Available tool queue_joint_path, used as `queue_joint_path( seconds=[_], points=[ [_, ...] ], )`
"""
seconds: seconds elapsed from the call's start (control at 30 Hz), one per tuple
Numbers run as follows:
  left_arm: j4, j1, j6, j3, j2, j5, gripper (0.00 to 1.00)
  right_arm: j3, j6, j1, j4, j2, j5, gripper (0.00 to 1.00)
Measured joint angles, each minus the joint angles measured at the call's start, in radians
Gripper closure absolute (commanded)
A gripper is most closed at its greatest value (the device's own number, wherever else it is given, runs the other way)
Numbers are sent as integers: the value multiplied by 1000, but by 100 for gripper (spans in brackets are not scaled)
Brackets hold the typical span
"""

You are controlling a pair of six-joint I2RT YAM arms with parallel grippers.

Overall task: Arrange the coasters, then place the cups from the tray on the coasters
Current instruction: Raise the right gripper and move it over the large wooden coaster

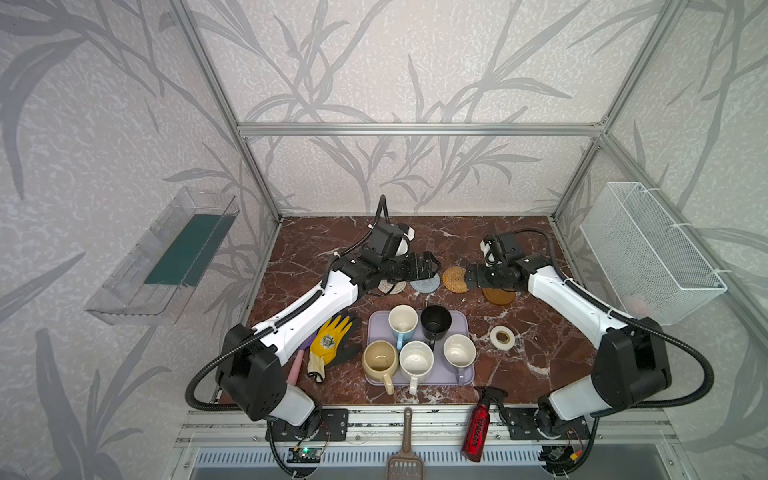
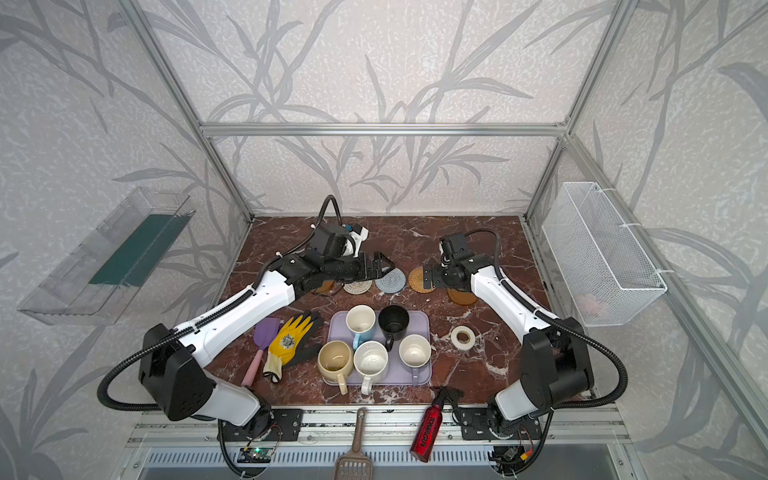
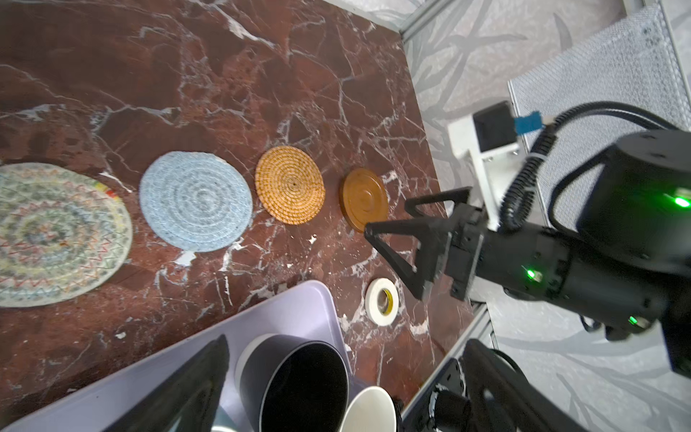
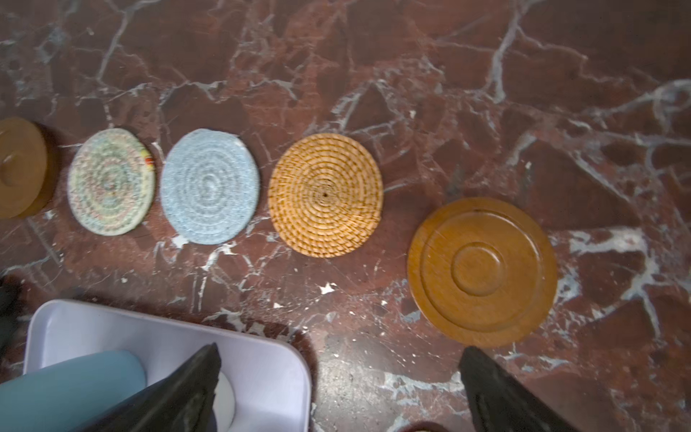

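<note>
Five coasters lie in a row at the back: amber [image 4: 18, 168], cream woven [image 4: 111, 182], grey-blue [image 4: 210, 186], rattan [image 4: 325, 195], amber [image 4: 482, 271]. In front, the lavender tray [image 1: 462, 319] holds five cups: light blue [image 1: 402, 322], black [image 1: 436, 322], cream-yellow [image 1: 380, 360], speckled white [image 1: 416, 360], lavender-grey [image 1: 459, 351]. My left gripper [image 1: 432, 266] hovers open over the cream and grey-blue coasters. My right gripper [image 4: 340, 353] is open and empty, with the right amber coaster [image 1: 498, 296] just beside one finger [image 4: 482, 374]. The left arm hides most of the left amber coaster [image 2: 326, 286].
A white tape roll [image 1: 502, 336] lies right of the tray. A yellow glove [image 1: 328, 343] and a purple scoop [image 2: 262, 345] lie to its left. A red spray bottle [image 1: 478, 428] and a brown slotted scoop [image 1: 405, 449] rest at the front edge. A wire basket [image 1: 648, 249] hangs on the right wall.
</note>
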Motion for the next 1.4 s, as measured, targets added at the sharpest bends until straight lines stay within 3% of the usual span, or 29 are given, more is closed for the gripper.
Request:
queue_joint_path(
  seconds=[0.23,0.47,0.83,1.4],
  points=[
    [-35,-67,26,77,55,9,1,-96,13,-135,21,-2,4,1],
    [-97,-110,52,162,153,-7,1,-155,16,-200,46,-2,-3,0],
    [-124,-116,63,203,178,0,1,-163,2,-301,96,71,-61,33],
    [-61,-123,45,204,215,-8,1,-119,-37,-317,117,214,-94,46]
  ],
)
